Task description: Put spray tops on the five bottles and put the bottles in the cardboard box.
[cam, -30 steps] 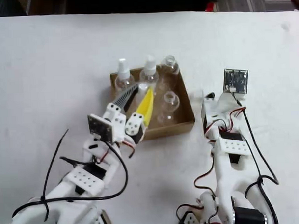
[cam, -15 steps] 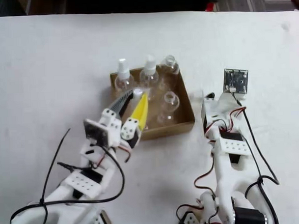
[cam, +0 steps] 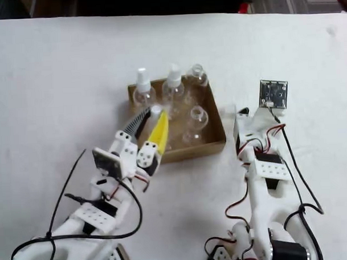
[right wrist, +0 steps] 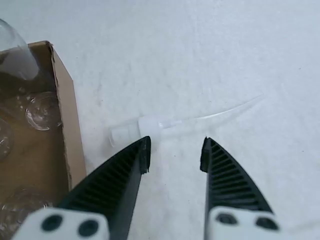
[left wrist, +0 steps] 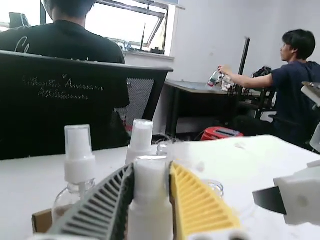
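High view: a white table (cam: 57, 71) spreads across the scene, with a dark strip of room beyond its far edge. An open cardboard box (cam: 197, 149) sits near the middle of the table. Along the box's far wall stand 2 clear bottles with white spray tops, the first capped bottle (cam: 142, 92) and the second capped bottle (cam: 173, 89), side by side. An uncapped corner bottle (cam: 198, 75) stands at the far right corner of the box, and an uncapped middle bottle (cam: 196, 118) stands inside on the right half.

The left gripper (cam: 154, 113) hangs over the left part of the box, its grey and yellow fingers clamped on a held spray top (cam: 155, 110). The fingers hide what lies beneath that top, so a bottle under it cannot be confirmed.

The left wrist view looks past the clamped top to the 2 capped bottles just behind it. Farther off are a black mesh office chair (left wrist: 75, 95), a bright window (left wrist: 125, 25), a white wall and a dark desk (left wrist: 200, 92).

The right arm (cam: 260, 161) rests on the table to the right of the box, a small square board (cam: 274, 94) at its wrist. In the right wrist view the right gripper (right wrist: 175, 152) has its 2 black fingers spread apart above the bare table. A loose spray top (right wrist: 147, 125) lies flat just beyond them, beside the box's outer wall, its thin clear tube (right wrist: 225, 111) trailing away from the box.
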Robot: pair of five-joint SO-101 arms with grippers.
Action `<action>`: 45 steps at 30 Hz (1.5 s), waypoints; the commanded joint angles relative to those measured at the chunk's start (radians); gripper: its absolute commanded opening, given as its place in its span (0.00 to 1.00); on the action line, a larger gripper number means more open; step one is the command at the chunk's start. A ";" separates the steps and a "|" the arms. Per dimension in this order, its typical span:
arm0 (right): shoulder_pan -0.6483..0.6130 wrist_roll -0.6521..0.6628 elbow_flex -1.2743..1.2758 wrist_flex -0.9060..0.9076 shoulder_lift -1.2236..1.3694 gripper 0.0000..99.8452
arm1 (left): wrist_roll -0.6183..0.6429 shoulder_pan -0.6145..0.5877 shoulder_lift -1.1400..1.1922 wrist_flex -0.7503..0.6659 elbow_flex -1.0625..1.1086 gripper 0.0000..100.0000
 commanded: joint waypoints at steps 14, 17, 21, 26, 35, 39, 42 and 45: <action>-0.012 0.014 -0.011 -0.021 -0.001 0.14 | -0.002 0.007 -0.030 0.210 -0.060 0.28; -0.012 0.014 -0.011 -0.021 -0.001 0.14 | 0.028 0.005 -0.030 0.224 -0.061 0.28; -0.012 0.014 -0.011 -0.021 -0.001 0.14 | 0.040 0.005 -0.031 0.224 -0.068 0.28; -0.012 0.014 -0.011 -0.021 -0.001 0.14 | 0.041 0.005 -0.045 0.222 -0.069 0.28; -0.012 0.014 -0.011 -0.021 -0.001 0.14 | 0.060 -0.054 -0.386 0.580 -0.132 0.28; -0.012 0.014 -0.011 -0.021 -0.001 0.14 | 0.133 -0.116 -0.605 0.867 -0.215 0.28; -0.012 0.014 -0.011 -0.021 -0.001 0.14 | 0.143 -0.119 -0.779 1.092 -0.301 0.28; -0.012 0.014 -0.011 -0.021 -0.001 0.14 | 0.146 -0.110 -0.920 1.306 -0.381 0.28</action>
